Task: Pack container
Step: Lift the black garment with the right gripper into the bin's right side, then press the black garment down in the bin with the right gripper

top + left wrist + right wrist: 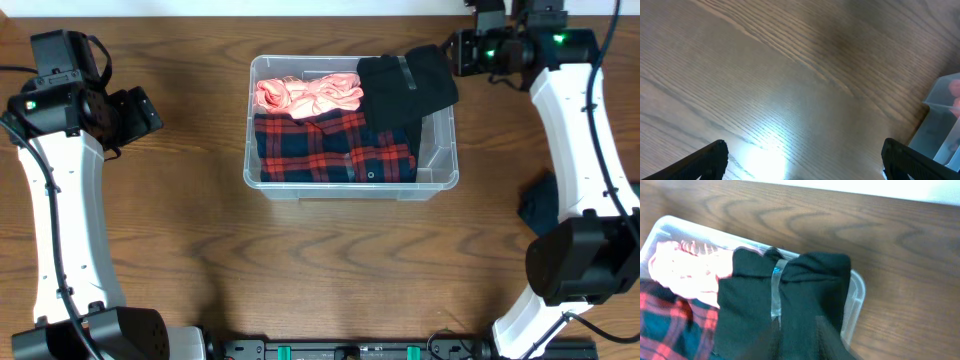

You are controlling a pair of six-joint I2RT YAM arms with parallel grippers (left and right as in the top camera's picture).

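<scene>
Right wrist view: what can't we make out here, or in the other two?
1. Fingertips of the right gripper: nearly closed on the garment, but blurred; the right wrist view's bottom edge is dark blur against the black garment.
2. Most of the container floor: under the plaid shirt and pink cloth.
3. The dark object beside the right arm: overhead only, partly behind the arm, unidentifiable.
4. Left wrist view: container cut off at right edge.

Clear rectangular container (440, 160) with rounded corners and a rimmed edge. It stands upright, open-topped, centre of scene, slightly far. Clothing (335, 150) nearly fills it.
</scene>
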